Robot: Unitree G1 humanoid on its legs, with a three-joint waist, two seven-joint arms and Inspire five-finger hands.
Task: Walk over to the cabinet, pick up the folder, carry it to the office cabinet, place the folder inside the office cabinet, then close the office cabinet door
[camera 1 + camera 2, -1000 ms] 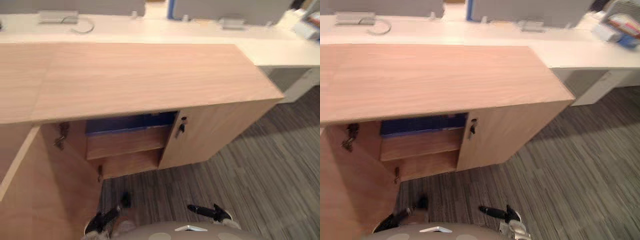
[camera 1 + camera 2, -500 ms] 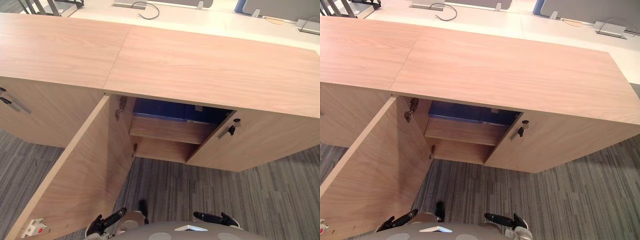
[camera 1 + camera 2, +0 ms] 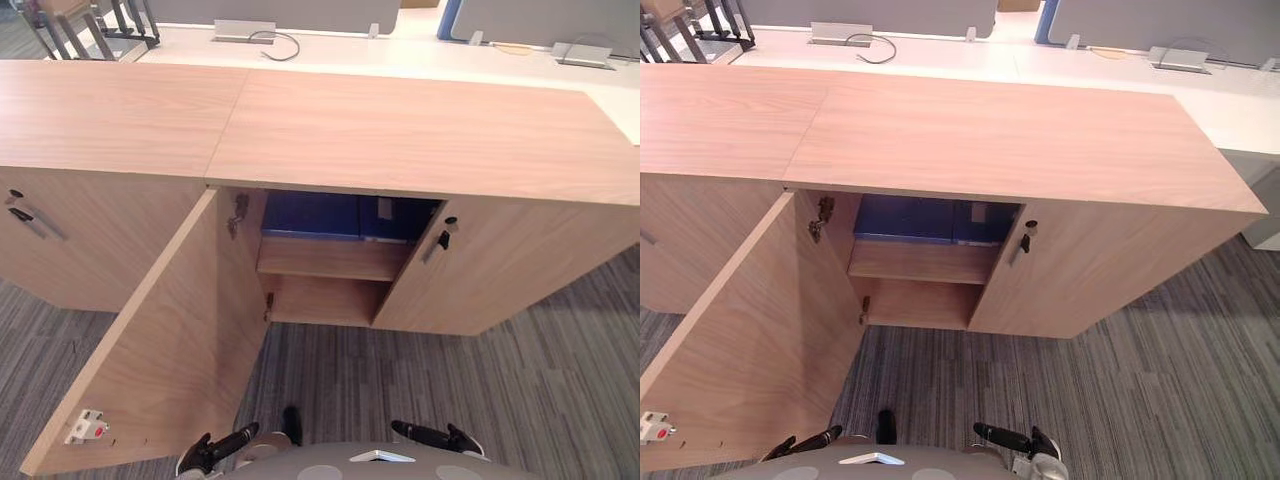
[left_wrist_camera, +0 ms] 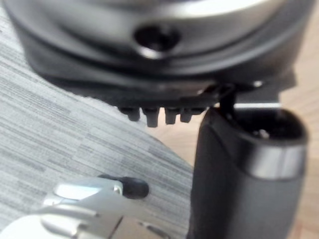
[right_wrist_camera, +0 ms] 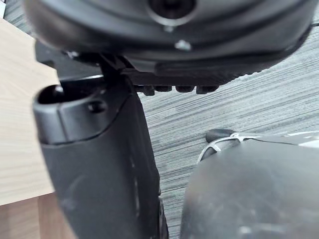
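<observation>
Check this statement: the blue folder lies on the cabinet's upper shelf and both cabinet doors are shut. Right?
One error: the left door stands wide open; the right door alone is shut, as the left eye view shows. The blue folder does lie on the upper shelf.

A white table [image 3: 400,58] runs along the back, bearing a looped dark cable [image 3: 277,41] just beside a grey socket box [image 3: 243,30], with grey divider screens [image 3: 280,12] behind, a black metal rack [image 3: 92,27] near its left end, and grey striped carpet [image 3: 520,390] on the floor.
</observation>
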